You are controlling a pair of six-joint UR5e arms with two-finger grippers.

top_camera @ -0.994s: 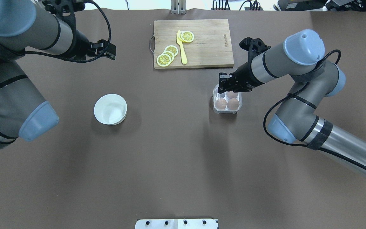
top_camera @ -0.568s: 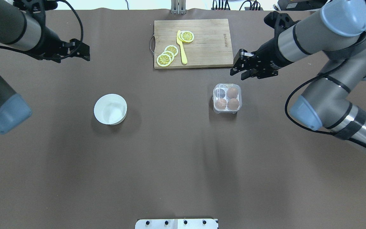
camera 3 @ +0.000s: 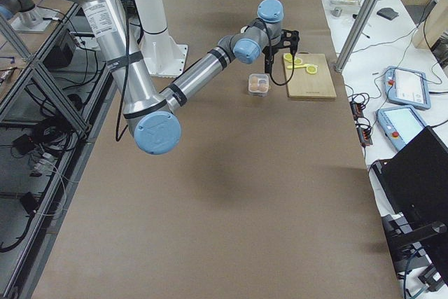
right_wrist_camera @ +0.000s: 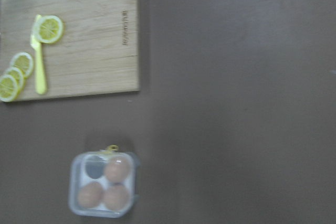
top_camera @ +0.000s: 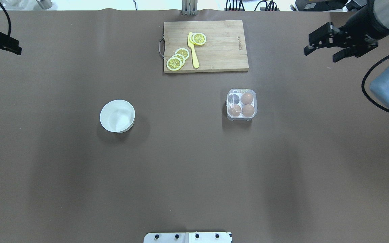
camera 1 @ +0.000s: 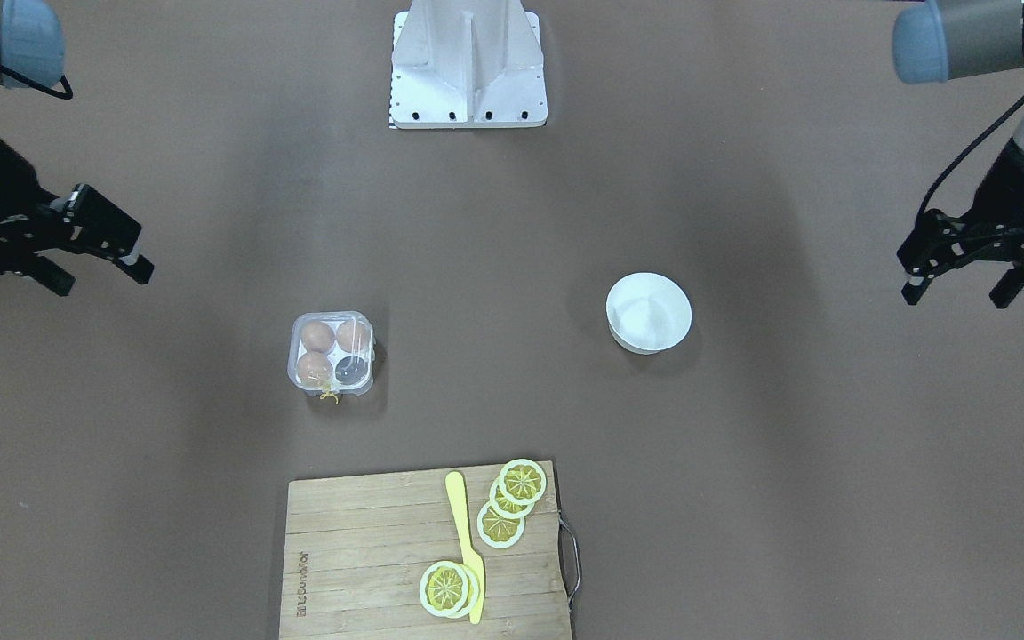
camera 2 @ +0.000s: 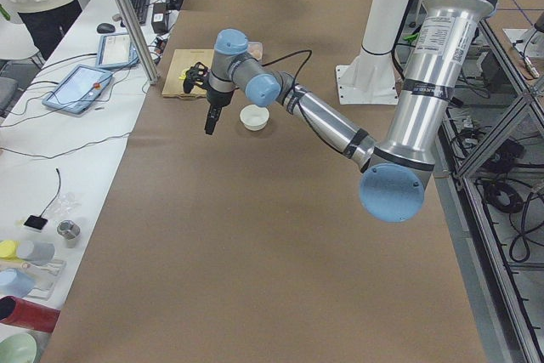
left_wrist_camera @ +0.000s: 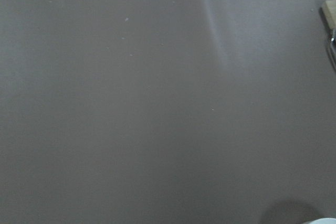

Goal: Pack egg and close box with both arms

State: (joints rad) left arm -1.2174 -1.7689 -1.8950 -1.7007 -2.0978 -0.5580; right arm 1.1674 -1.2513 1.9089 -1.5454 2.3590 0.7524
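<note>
Both hung spread-fingered, left gripper (camera 1: 956,295) at ten o'clock, right gripper (top_camera: 324,54) at two; the box (top_camera: 241,90) might pop open if unlatched.

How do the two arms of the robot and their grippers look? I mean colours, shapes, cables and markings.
The left arm and the right arm are silver-grey tubes with round light-blue joint caps and a printed label strip on one tube. A loose black cable runs along each forearm. The left gripper and the right gripper are black, angular and two-fingered.
</note>
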